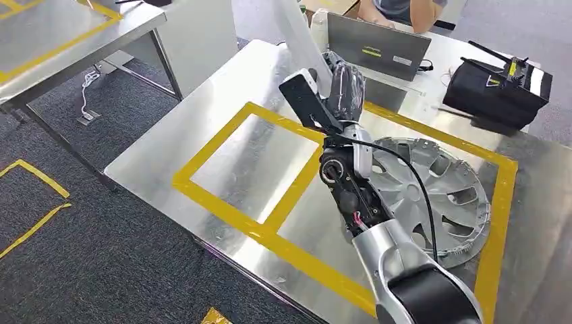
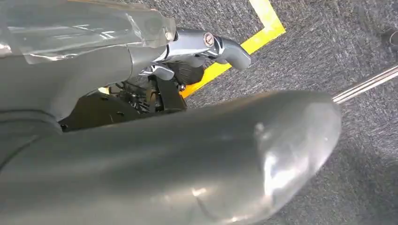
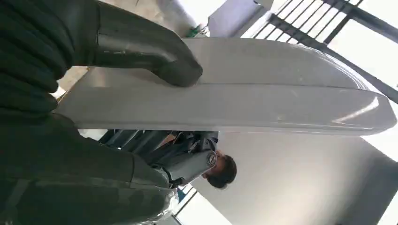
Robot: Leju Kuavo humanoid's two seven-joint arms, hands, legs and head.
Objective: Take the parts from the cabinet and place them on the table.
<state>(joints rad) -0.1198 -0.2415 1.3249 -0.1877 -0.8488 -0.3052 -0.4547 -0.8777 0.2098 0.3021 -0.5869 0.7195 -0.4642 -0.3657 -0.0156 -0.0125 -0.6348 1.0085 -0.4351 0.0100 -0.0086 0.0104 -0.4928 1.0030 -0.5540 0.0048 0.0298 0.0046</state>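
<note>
We see the right hand (image 1: pixel 344 84) raised over the steel table (image 1: pixel 162 145), its dark fingers wrapped round a long white part (image 1: pixel 297 30) that runs up & away toward the far side of the table; in the right wrist view the thumb (image 3: pixel 150 54) presses onto the part's pale curved face (image 3: pixel 263 89) w/ the other fingers (image 3: pixel 28 51) curled behind it, so the grip is firm & the part is off the table, in the air. A second part, a silver hubcap (image 1: pixel 448 196), lies flat on the table just beside the right forearm, inside the right-hand box of the yellow tape outline (image 1: pixel 222 206); the arm hides some of its near edge. The left box of the outline shows bare metal. Left hand (image 2: pixel 197 56): in the left wrist view we see it low over grey carpet (image 2: pixel 328 47) near a yellow floor stripe (image 2: pixel 260 30), w/ a big grey rounded surface across the foreground; we can't tell whether its fingers are spread or curled, nor if they hold anything. At the far table edge sit a grey laptop (image 1: pixel 378 47) w/ a person (image 1: pixel 405 13) behind it, & a black box w/ antennas (image 1: pixel 499 88). Another steel table w/ yellow tape (image 1: pixel 61 34) stands well apart at the far left.
</note>
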